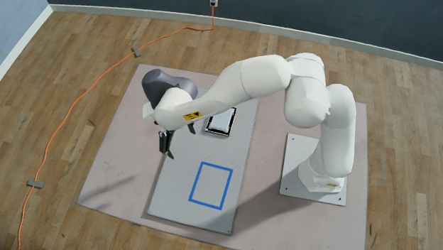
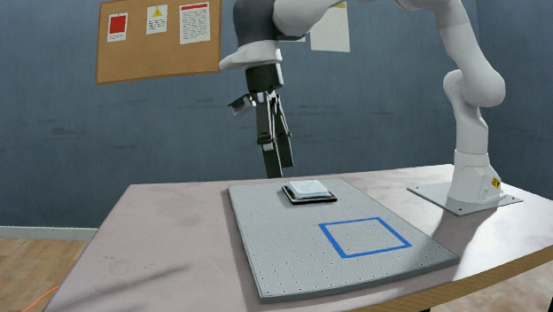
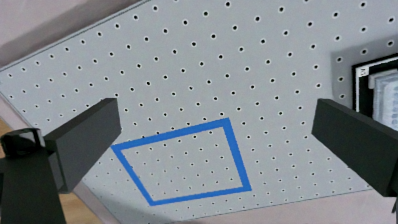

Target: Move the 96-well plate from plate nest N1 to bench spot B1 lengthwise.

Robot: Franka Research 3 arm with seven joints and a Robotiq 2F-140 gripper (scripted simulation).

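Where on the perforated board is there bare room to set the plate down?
Bare board inside the blue taped outline, and between it and the plate nest. The nest end is crowded: the 96-well plate sits there, with the open gripper hanging nearby.

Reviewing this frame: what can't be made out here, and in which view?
- Individual wells of the white 96-well plate: too small in top and exterior views.
- Same plate in wrist view: cut off by the right edge and partly behind a black finger.
- Black plate nest: its far end is covered by the white arm in top view.
- Noticeboard papers: text unreadable.
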